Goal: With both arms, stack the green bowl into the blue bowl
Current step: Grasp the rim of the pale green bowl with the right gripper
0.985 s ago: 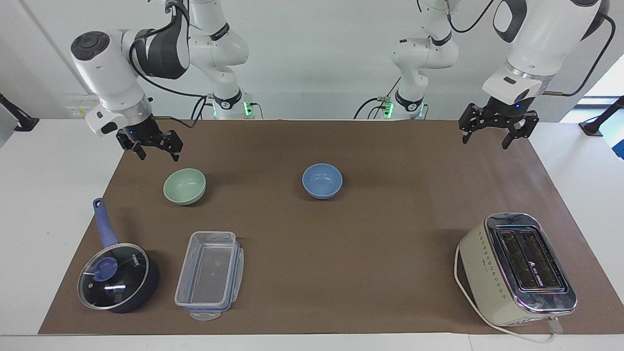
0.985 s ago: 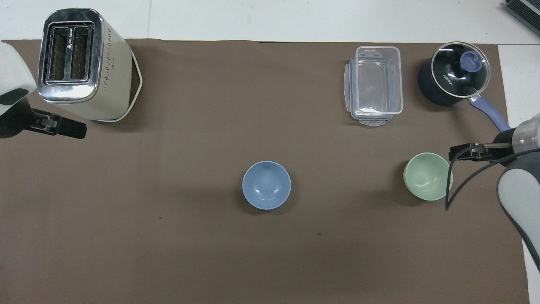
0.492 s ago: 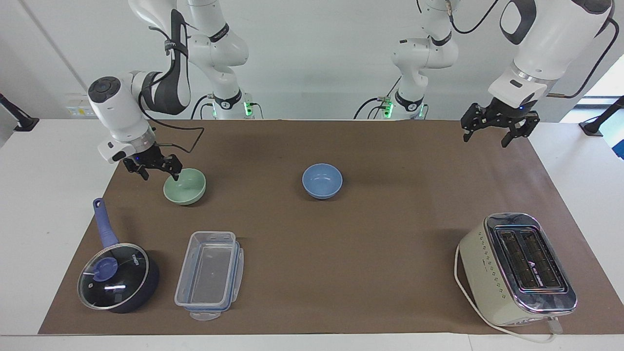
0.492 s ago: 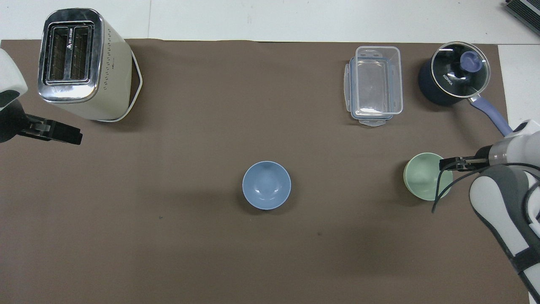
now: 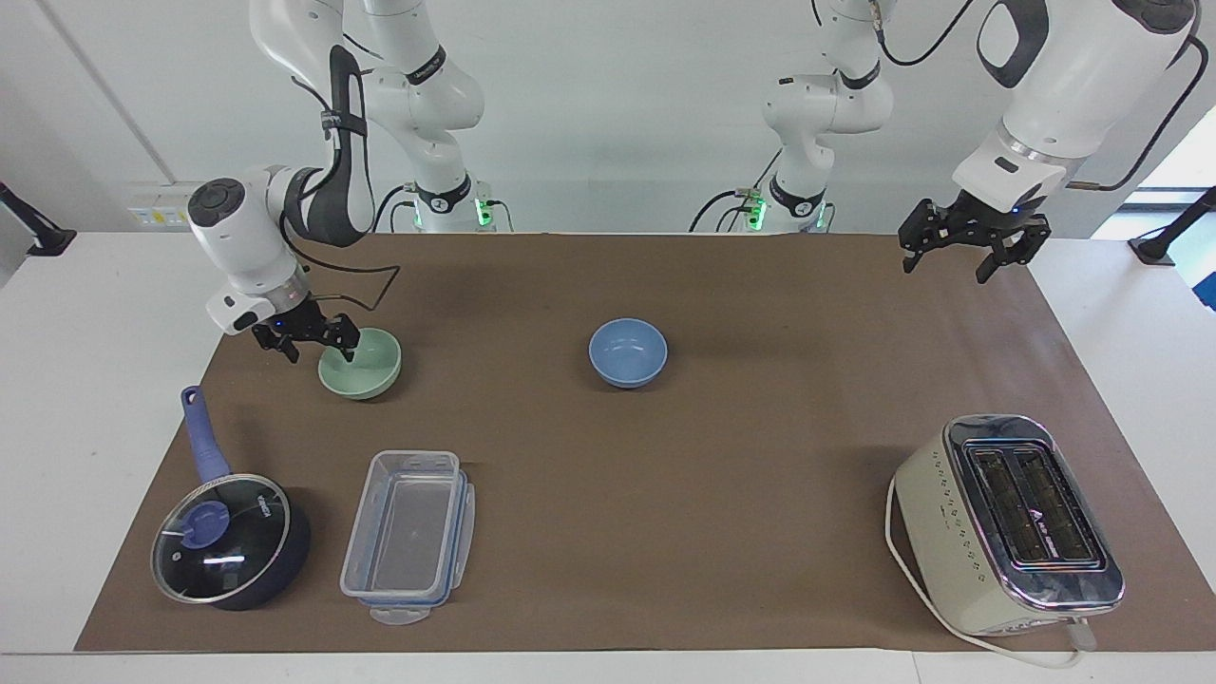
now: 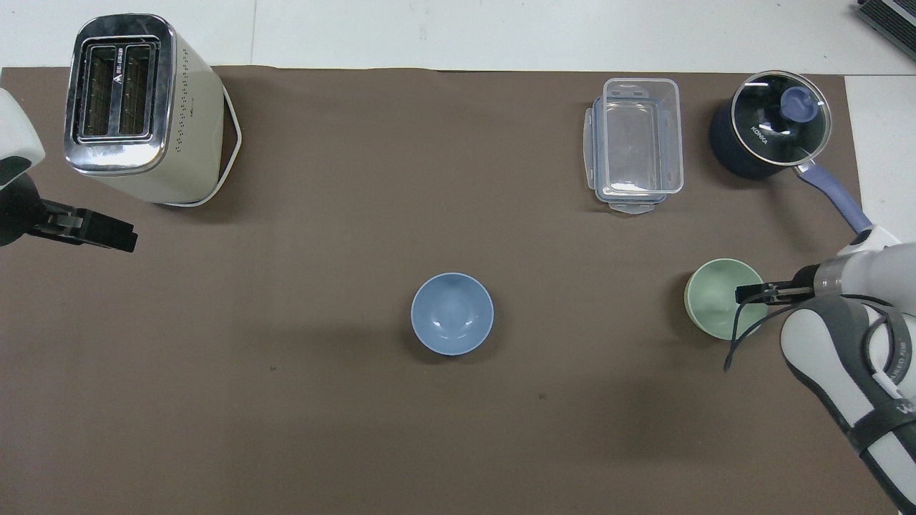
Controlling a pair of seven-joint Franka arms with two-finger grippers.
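Green bowl: the green bowl [image 5: 360, 363] sits upright on the brown mat [image 5: 665, 494] toward the right arm's end of the table, nearer to the robots than the saucepan [image 5: 231, 540] and the clear container [image 5: 408, 537].
Blue bowl: the blue bowl [image 5: 628, 352] stands upright about mid-mat, well apart from the green one, with bare mat all round it.
Right gripper: the right gripper [image 5: 317, 347] is low at the green bowl's rim on the side toward the mat's edge, jaws spread, one finger dipping over the rim into the bowl and the other outside it; nothing is gripped.
Left gripper: the left gripper [image 5: 961, 258] hangs in the air over the mat's corner at the left arm's end, jaws apart and empty; this arm waits.
Edges: the green bowl lies near the mat's side edge; the toaster [image 5: 1009, 522] stands near the mat's farther corner at the left arm's end, its cord looping beside it.
Open room: a wide bare stretch of mat lies between the two bowls, and between the blue bowl and the toaster.
Surface: the mat covers a white table [image 5: 85, 380].
Room: pale wall at the arms' bases.
Change: a second ago the right gripper hung higher, just clear of the green bowl; it has since come down onto the rim. Both bowls have stayed put, and the left gripper has barely shifted.
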